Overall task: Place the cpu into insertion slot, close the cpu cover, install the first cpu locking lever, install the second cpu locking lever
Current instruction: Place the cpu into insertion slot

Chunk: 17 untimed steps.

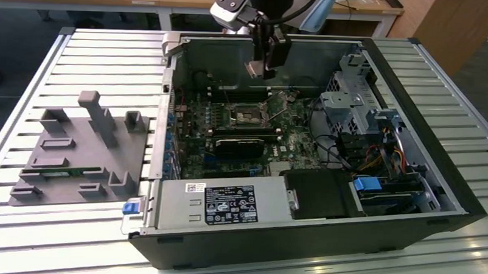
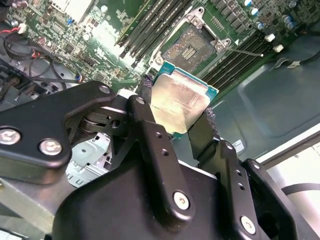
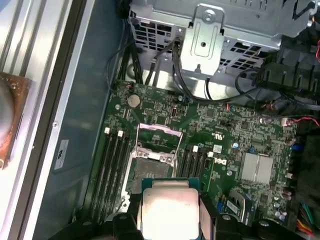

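Single arm over an open computer case (image 1: 437, 180) lying on a slatted metal table (image 1: 84, 64). The gripper (image 1: 267, 68) hangs above the motherboard (image 1: 297, 142), inside the case outline in the exterior view. Both wrist views show the black fingers (image 2: 152, 135) clamped on two opposite edges of the cpu (image 2: 180, 100). Its dull silver top faces the cameras and the tan-green rim is visible at the free edges. The cpu is held in the air, clear of the board, not seated. The insertion slot (image 3: 150, 170) lies beneath and just ahead of the chip, with its pin field uncovered. The cpu cover (image 3: 160, 129) stands swung open at the slot's edge on the side towards the drive cage (image 3: 210, 45), as a thin silver frame with an empty centre. In the second wrist view a thin wire lever (image 2: 245, 51) juts out from one side of the socket, unlatched. Long black memory slots (image 3: 112, 165) flank the socket on both sides. The exterior view has a labelled power supply (image 1: 221, 203) at the near edge of the case. A grey fixture (image 1: 81, 149) with upright posts sits on the table, close beside the case on the exterior view's left. Nothing else touches the gripper.
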### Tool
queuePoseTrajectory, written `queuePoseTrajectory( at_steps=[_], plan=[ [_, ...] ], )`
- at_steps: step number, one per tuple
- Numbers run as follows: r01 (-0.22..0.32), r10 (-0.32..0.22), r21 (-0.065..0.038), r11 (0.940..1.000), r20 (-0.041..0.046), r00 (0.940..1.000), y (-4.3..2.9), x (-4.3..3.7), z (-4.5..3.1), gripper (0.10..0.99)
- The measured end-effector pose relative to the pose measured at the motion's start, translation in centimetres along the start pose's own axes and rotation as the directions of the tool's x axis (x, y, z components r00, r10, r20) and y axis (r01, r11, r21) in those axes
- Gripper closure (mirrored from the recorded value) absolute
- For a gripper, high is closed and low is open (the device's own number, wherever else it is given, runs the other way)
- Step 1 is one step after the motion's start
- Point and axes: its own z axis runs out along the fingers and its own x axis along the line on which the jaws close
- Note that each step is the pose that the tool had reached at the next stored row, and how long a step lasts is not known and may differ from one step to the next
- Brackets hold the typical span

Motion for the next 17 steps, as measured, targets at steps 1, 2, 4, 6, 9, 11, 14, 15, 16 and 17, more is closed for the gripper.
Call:
queuePoseTrajectory(
  at_steps=[1, 2, 4, 6, 9, 11, 14, 15, 16, 17],
  plan=[
    [-0.011, 0.011, 0.000, 0.9999, 0.0004, 0.9999, 0.00, 0.00, 0.07, 0.545],
    [-0.026, 0.026, 0.000, 0.9997, 0.0018, 0.9997, 0.00, 0.00, 0.14, 0.545],
    [-0.060, 0.060, 0.000, 0.9982, 0.0045, 0.9982, -0.02, 0.00, 0.32, 0.545],
    [-0.085, 0.085, 0.000, 0.9964, 0.0063, 0.9963, -0.04, 0.00, 0.52, 0.545],
    [-0.098, 0.098, 0.000, 0.9952, 0.0072, 0.9952, -0.04, 0.17, 0.94, 0.545],
    [-0.099, 0.099, 0.000, 0.9951, 0.0074, 0.9951, -0.06, 0.22, 1.29, 0.545],
    [-0.099, 0.099, 0.000, 0.9951, 0.0073, 0.9951, -0.10, 0.25, 1.80, 0.545],
    [-0.099, 0.099, 0.000, 0.9951, 0.0074, 0.9951, -0.11, 0.26, 1.91, 0.545],
    [-0.099, 0.099, 0.000, 0.9951, 0.0075, 0.9950, -0.13, 0.26, 1.98, 0.545],
    [-0.100, 0.100, 0.000, 0.9950, 0.0075, 0.9950, -0.14, 0.26, 2.04, 0.545]
  ],
)
